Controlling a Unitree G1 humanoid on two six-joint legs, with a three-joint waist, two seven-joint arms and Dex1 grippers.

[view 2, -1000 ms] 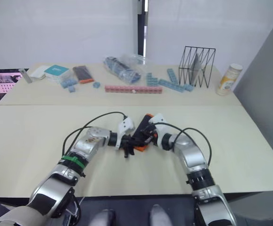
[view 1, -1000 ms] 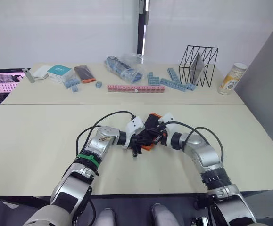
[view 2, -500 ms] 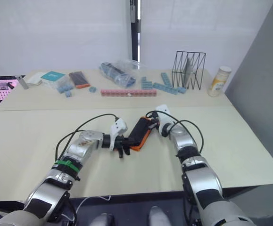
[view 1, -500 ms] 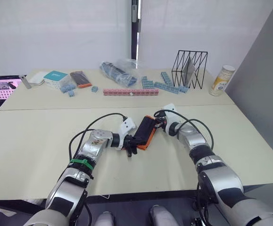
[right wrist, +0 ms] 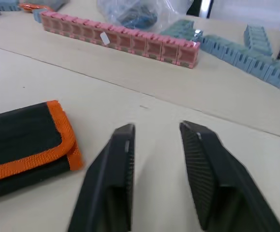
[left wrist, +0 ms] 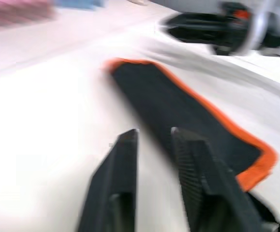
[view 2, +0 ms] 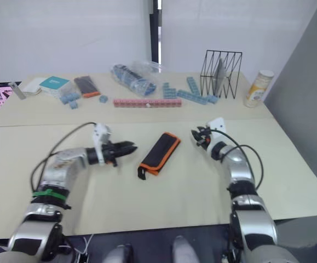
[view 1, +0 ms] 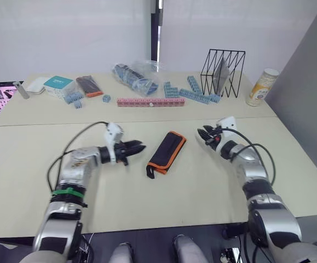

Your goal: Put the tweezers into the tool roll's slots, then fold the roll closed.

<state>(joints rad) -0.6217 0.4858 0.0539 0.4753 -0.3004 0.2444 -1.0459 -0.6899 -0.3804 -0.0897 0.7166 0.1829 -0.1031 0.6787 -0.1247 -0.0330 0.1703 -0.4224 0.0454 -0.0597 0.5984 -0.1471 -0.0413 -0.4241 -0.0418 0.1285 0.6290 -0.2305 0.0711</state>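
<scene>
Lying folded shut on the tabletop (view 1: 32,159), the tool roll (view 1: 167,152) rests between the two hands, touched by neither. Its long axis runs diagonally, from the end with the short black loop, which is nearer the robot and its left side, up to the far end, which points toward the right side. The left hand (view 1: 136,148) is just beside the roll's lower half, its fingers spread a little and holding nothing. The right hand (view 1: 204,133) stands a bit further from the upper end, fingers also apart and empty. No tweezers are visible outside, so I judge the task is finished; the left hand is the nearer one.
</scene>
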